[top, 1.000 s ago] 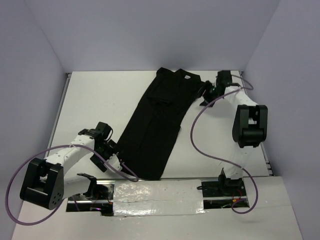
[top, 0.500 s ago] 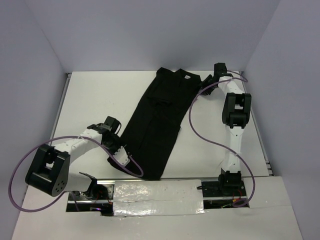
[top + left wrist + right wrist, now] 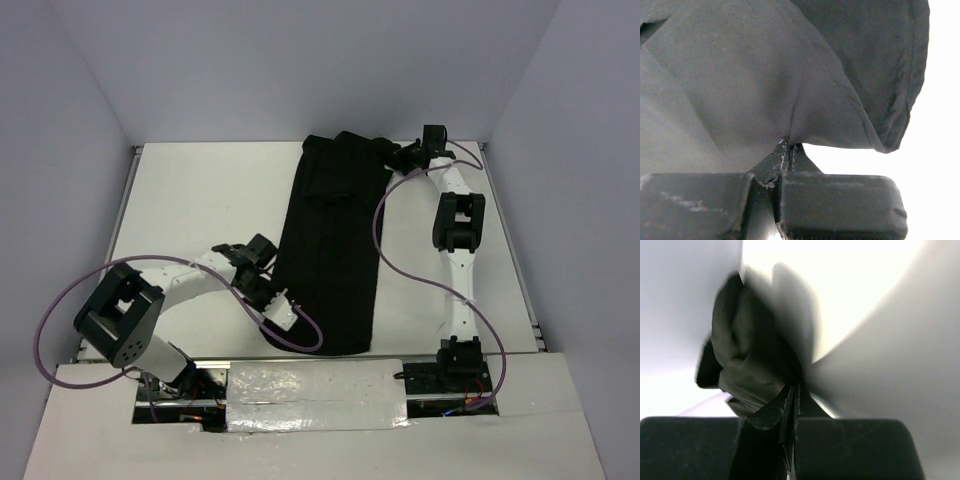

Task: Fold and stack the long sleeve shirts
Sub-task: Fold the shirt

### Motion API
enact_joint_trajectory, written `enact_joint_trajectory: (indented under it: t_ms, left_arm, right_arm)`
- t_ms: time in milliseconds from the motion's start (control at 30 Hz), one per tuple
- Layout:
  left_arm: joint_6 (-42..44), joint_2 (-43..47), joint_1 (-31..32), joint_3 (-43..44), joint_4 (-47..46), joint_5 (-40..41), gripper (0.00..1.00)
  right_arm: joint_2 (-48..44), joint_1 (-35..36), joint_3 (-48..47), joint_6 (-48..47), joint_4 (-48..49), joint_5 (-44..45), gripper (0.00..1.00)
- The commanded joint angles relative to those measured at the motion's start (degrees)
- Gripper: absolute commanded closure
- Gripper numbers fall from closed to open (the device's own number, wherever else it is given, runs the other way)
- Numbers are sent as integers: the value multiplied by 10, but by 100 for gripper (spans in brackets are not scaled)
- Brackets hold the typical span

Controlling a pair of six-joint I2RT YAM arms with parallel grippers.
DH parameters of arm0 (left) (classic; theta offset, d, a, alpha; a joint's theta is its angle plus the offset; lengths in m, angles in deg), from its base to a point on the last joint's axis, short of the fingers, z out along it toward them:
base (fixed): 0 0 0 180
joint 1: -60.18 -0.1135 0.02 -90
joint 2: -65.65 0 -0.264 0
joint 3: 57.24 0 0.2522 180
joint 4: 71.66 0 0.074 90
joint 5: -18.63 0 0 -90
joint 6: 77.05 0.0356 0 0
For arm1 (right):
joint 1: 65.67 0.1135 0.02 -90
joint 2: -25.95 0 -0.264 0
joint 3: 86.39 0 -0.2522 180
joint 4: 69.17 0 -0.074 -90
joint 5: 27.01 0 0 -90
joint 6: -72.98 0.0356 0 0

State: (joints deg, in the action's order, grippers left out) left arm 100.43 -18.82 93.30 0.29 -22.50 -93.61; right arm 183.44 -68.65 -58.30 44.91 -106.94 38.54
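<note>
The black shirt is lying as a long strip down the middle of the table. The left fingers are pinching shut on its hem at lower centre, and the right fingers are clamping bunched fabric at upper right. The shirt seems to be being dragged straight. Next, both ends probably need letting go, the shirt left flat on the table.

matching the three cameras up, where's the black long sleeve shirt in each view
Top external: plain black soft-fabric long sleeve shirt, a long strip mid-table.
Left wrist: fills the upper frame, pinched by the left gripper.
Right wrist: bunched left of centre, pinched by the right gripper.
Shared landmark: those pinched corners, near-left and far-right in the top view.
</note>
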Motion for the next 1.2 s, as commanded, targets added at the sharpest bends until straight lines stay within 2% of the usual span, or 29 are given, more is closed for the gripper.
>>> enact_joint_trajectory:
  t_ms: [0, 33, 133, 167, 200, 267, 300, 333, 367, 400, 433, 500, 633, 767, 833, 900, 933, 967, 1033, 1067, 1167]
  left_arm:
    - [-134, -54, 61, 25, -9, -48, 100]
    - [-161, -75, 69, 36, -18, -48, 100]
    - [-173, -95, 82, 56, -21, -56, 100]
    - [-173, -95, 84, 55, -22, -59, 100]
    - [-173, -97, 90, 51, -21, -61, 100]
    - [-180, -99, 106, 47, -17, -57, 100]
    - [-184, -98, 110, 47, -15, -59, 98]
    - [-185, -98, 112, 46, -10, -60, 95]
    - [-184, -96, 114, 43, -3, -59, 88]
    - [-182, -92, 115, 39, -2, -55, 85]
    - [-169, -85, 117, 34, 0, -41, 80]
    - [-156, -76, 125, 17, 0, -28, 77]
    - [-157, -60, 141, 7, -2, -14, 70]
    - [-162, -39, 157, -4, 0, 8, 61]
    - [-162, -18, 164, -12, 5, 18, 58]
    - [-174, 2, 166, -9, 7, 35, 57]
    - [-176, 7, 166, -2, 16, 41, 56]
    - [-175, 12, 166, 0, 20, 49, 54]
    - [-151, 32, 165, 0, 33, 62, 53]
    - [-139, 40, 166, -2, 33, 62, 50]
    - [-70, 85, 171, -19, 28, 48, 32]
  right_arm:
    - [48, 8, -33, 84, 92, 7, 100]
    - [55, 8, -44, 107, 101, 8, 100]
    - [64, 10, -57, 125, 126, 22, 99]
    - [63, 9, -56, 125, 133, 26, 96]
    - [62, 8, -56, 124, 142, 29, 86]
    - [53, 4, -54, 104, 146, 27, 72]
    - [47, 2, -44, 90, 138, 24, 60]
    - [37, -1, -32, 74, 134, 24, 54]
    - [10, -4, -13, 41, 130, 26, 49]
    - [-6, -11, 30, 25, 128, 27, 40]
    - [-21, -14, 49, 9, 128, 31, 37]
    - [-55, -26, 81, -37, 110, 31, 32]
    - [-108, -39, 109, -115, 71, 21, 28]
    - [-218, -38, 171, -228, -13, 69, 25]
    - [-301, -34, 257, -278, -35, 85, 25]
    - [-370, -26, 384, -312, -61, 119, 25]
    - [-446, -12, 428, -321, -67, 131, 24]
    - [-485, -1, 522, -329, -70, 160, 24]
    - [-592, 27, 610, -327, -81, 183, 20]
    - [-625, 45, 693, -323, -83, 185, 20]
    - [-728, 99, 819, -301, -117, 193, 20]
